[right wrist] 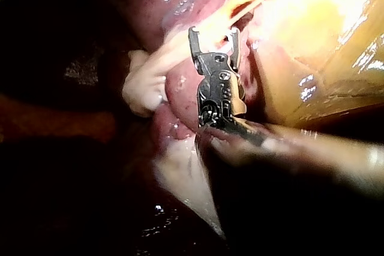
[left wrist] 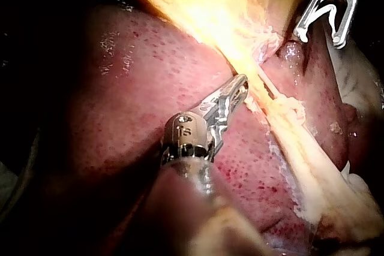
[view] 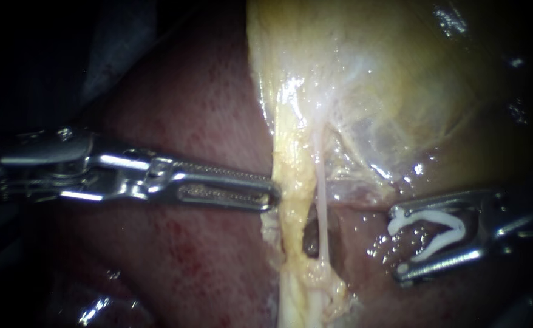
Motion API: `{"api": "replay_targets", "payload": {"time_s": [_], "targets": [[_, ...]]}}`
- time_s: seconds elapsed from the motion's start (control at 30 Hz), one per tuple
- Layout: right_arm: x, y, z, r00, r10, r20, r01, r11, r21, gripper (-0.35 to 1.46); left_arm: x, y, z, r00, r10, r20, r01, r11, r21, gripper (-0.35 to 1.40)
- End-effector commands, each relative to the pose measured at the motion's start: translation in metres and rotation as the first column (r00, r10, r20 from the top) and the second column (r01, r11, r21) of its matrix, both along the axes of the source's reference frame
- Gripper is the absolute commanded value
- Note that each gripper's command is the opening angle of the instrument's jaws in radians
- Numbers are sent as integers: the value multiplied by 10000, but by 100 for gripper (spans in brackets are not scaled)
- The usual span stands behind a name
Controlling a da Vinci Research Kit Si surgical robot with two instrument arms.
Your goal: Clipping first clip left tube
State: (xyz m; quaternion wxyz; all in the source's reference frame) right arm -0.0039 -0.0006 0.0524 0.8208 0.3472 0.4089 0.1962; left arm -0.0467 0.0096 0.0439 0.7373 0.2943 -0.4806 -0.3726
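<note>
**Wrong tube, or half a bite: hazards as the clip is brought in**

The right instrument is seen to the right of the tubes and clear of them. Its end effector is spread wide, with the open white clip seated between the jaws and touched by both. The left tube, taken to be the thicker yellow strand running down from the gallbladder, has not yet been reached. The left instrument is laid across the liver. Its end effector is pressed together, and tissue at that strand's left edge is gripped between the jaw tips.

The chief hazard is judged to be the thin pale tube. It stands between the clip and the left tube, parted from the latter only by a small dark window. If the clip is driven straight across, both tubes could be enclosed, or the thin one alone clipped. One jaw would have to be threaded through the window. If it is poorly aimed, the thin tube could be torn or the liver behind it scraped.

An incomplete bite is also to be feared. The yellow strand is broad, and if the clip is closed before its tips pass the far edge, the tube could be pierced or left partly open. That far edge is crowded by the left instrument's tip, so the clip could be closed on metal.
</note>
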Motion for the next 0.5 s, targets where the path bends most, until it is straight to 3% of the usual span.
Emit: {"api": "replay_targets", "payload": {"time_s": [0.03, 0.33, 0.5], "targets": [[0, 0, 0, 10000, -4, -2, 4, 10000, 0, 51, 0, 0, 0, 10000, 7, 5, -7, 10000, 1, -35], [6, -3, 0, 10000, 11, 9, -11, 10000, -16, 51, 15, -1, -9, 9999, 78, 70, -78, 10000, 43, -35], [16, -8, 1, 10000, 45, 31, -45, 10000, -44, 51, 26, -8, -18, 9999, 122, 100, -123, 9999, 50, -35]]}}
